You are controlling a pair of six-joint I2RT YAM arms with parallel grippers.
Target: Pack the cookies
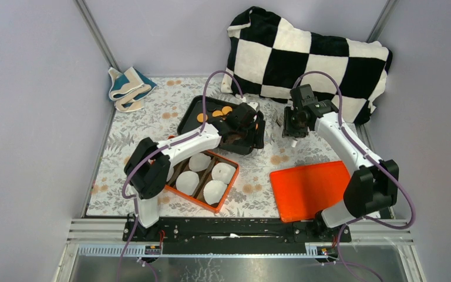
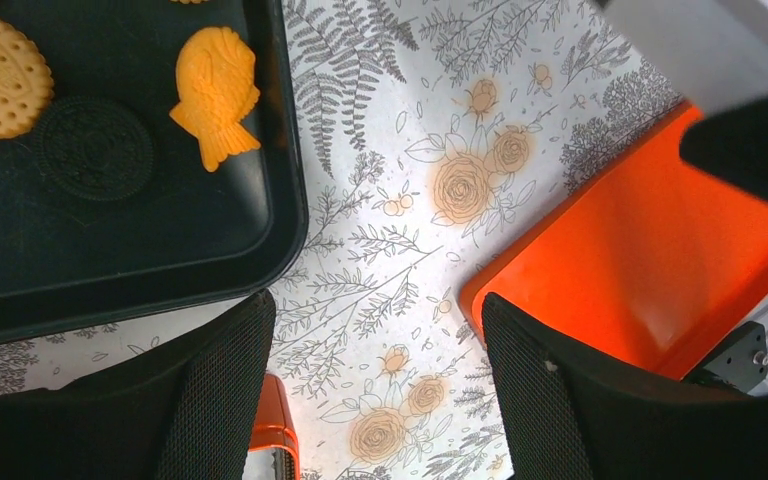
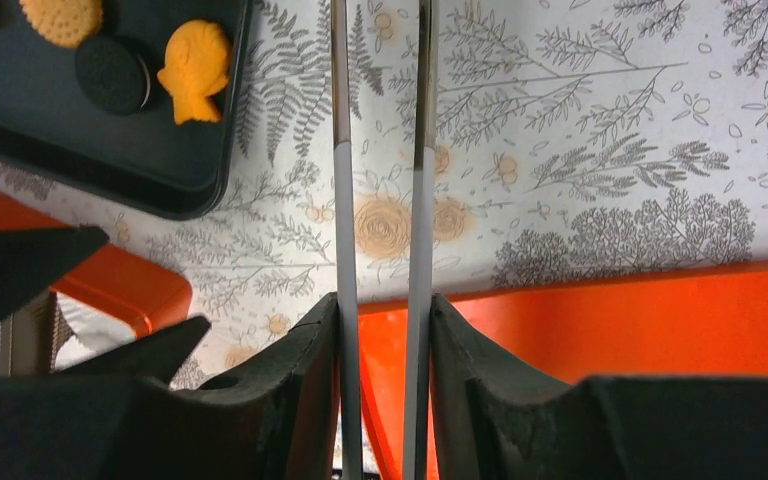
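The right end effector is clamped on metal tongs — presumably to lift the cookies on the black tray at the worktop's eleven o'clock — while the left end effector hangs wide open, empty.

Cookies flat in black tray; fish-shaped one beside dark round one; total count unclear.

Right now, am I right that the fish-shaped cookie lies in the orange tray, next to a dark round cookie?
The tray is wrong: the fish-shaped cookie lies in the black tray, as the left wrist view shows. It is indeed next to the dark round cookie.
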